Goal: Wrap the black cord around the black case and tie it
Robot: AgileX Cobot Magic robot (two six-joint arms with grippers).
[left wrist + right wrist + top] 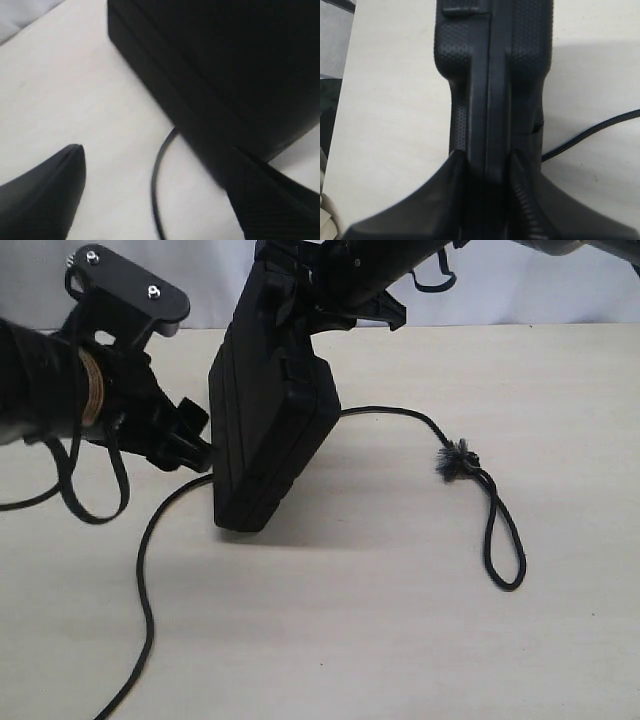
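Note:
The black case [270,420] stands on its lower edge on the table, tilted. My right gripper [295,302] is shut on its top edge, its fingers [440,200] pressed against both sides of the case's handle. The black cord [148,540] passes under the case and comes out on both sides. On the right it ends in a frayed knot [457,460] and a loop [505,550]. My left gripper [197,437] is open just left of the case's lower part. In the left wrist view the cord [155,185] lies between the spread fingers [50,190], beside the case [225,75].
The pale wooden table [400,640] carries the case and cord. A white curtain hangs behind the table's far edge. The left arm's own glossy cables [95,505] hang in a loop below its wrist.

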